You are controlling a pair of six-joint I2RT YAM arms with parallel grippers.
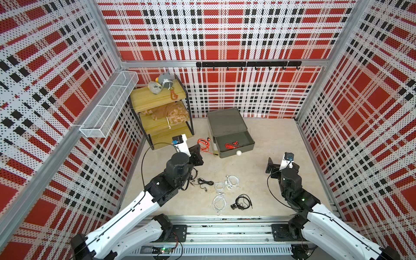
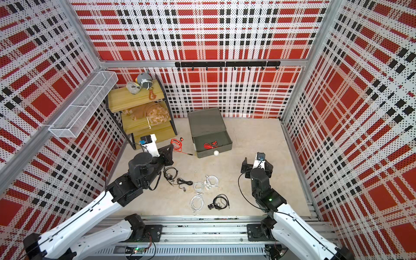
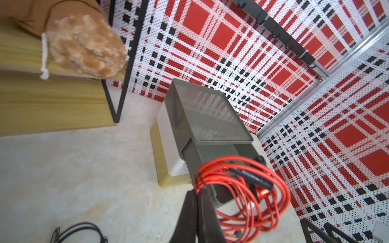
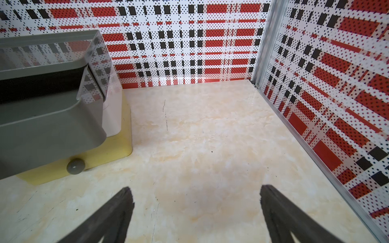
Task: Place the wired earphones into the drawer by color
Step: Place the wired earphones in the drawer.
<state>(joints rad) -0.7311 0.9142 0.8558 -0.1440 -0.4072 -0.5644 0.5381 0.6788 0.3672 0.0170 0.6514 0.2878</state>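
A: How will the red earphones [image 3: 219,178] handle?
B: Light and floppy, likely to snag. Best pinched across the bundled loops.
A: And the jaws?
B: Left gripper [image 3: 196,192] is clamped on that coil, at the drawer's [image 1: 227,154] nine o'clock. Right gripper [image 4: 195,188] is spread wide and empty, at four o'clock.

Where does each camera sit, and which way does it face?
Top views: paired, high above the front, looking down on the beige tabletop and small three-tier plastic drawer chest; left arm, right arm show.
Left wrist: on the left arm, facing the chest; shut left gripper holding red coiled earphones shows.
Right wrist: on the right arm, facing tabletop beside the chest; open right gripper shows.
Shared: both wrist views catch the chest's open dark grey drawer.
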